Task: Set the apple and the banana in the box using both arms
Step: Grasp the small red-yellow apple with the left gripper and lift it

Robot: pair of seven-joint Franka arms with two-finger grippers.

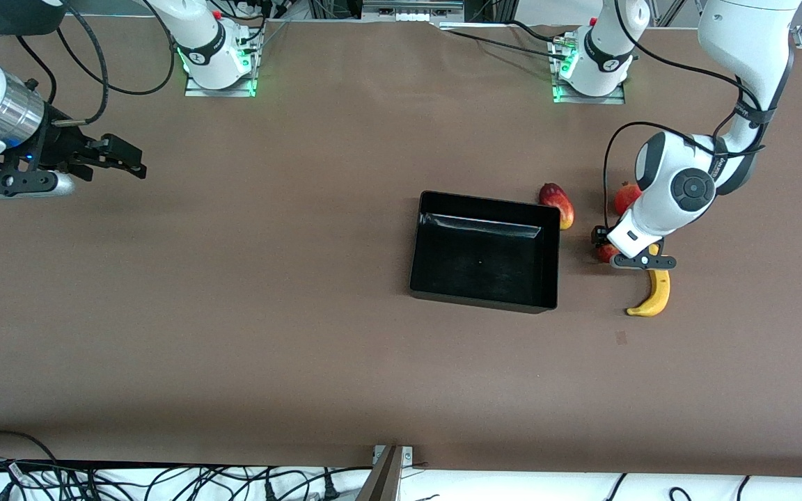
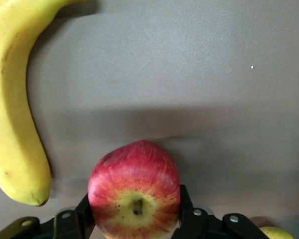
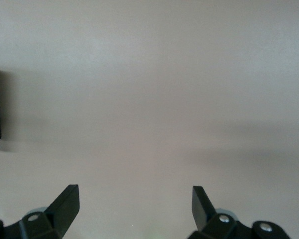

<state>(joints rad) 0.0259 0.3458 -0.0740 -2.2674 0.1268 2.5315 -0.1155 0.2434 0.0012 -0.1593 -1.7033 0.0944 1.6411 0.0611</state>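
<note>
One box, bare inside, fruit beside

Red apple streaked yellow around its stem; yellow banana with small brown flecks; glossy black box; brown table; possibly dark-red fruit beside the box.

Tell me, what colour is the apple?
Red, streaked into a yellow patch around its stem; the apple shows best in the left wrist view.

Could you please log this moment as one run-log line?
left gripper: closing on apple, beside banana | right gripper: open, waiting over table | box: empty
</note>
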